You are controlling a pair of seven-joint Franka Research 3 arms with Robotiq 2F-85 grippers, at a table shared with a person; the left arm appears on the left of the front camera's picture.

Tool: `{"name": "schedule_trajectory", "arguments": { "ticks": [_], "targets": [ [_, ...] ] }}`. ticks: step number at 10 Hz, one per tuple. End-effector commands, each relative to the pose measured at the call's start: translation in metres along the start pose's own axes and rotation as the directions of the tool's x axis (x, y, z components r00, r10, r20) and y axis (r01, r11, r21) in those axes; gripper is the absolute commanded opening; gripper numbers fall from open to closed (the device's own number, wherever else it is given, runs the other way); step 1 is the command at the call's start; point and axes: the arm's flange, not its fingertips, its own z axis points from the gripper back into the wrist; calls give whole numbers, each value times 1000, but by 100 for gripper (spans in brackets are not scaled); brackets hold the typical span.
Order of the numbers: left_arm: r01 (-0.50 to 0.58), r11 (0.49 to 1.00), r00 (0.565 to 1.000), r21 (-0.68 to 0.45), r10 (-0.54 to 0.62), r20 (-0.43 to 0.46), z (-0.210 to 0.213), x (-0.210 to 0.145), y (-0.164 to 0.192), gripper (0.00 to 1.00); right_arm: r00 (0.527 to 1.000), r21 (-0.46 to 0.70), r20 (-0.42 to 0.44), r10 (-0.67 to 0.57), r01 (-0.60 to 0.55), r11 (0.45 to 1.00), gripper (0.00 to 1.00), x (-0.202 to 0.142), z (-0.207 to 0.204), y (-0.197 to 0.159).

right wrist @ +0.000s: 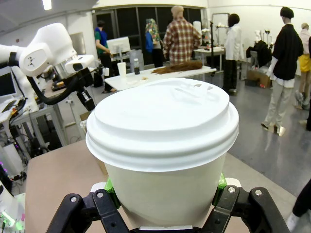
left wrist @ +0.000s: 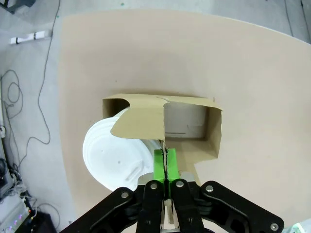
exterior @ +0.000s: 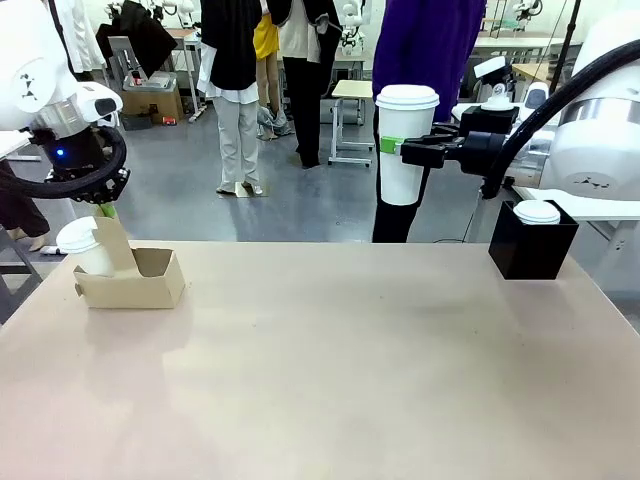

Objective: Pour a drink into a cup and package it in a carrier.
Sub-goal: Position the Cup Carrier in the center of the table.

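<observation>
- Front: right gripper (exterior: 405, 150) clamps a lidded cup (exterior: 404, 182) aloft over the table. Left gripper (exterior: 105, 211) pinches the carrier (exterior: 142, 282) by its handle tab, with a second cup (exterior: 80, 246) inside.
- Left wrist: pads (left wrist: 159, 165) pressed together on the tab.
- Right wrist: fingers squeeze the cup's sides.
</observation>
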Motion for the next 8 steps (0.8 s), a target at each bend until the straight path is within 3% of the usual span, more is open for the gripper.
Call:
{"name": "schedule_trajectory", "arguments": {
  "ticks": [1,4,6,8],
  "targets": [
    [-5,1000,999,0,5,32,1,0,3,0,1000,-7,30,8,-8,1000,80,2,-5,1],
    [-20,1000,1000,-22,20,12,32,-13,-16,2,1000,-7,30,8,-8,1000,80,2,-5,1],
    [4,1000,999,-22,-3,43,71,-32,-55,2,1000,-7,30,8,-8,1000,80,2,-5,1],
    [22,999,999,-35,-21,38,97,-59,-116,2,1000,-7,30,8,-8,1000,80,2,-5,1]
  ]
}}
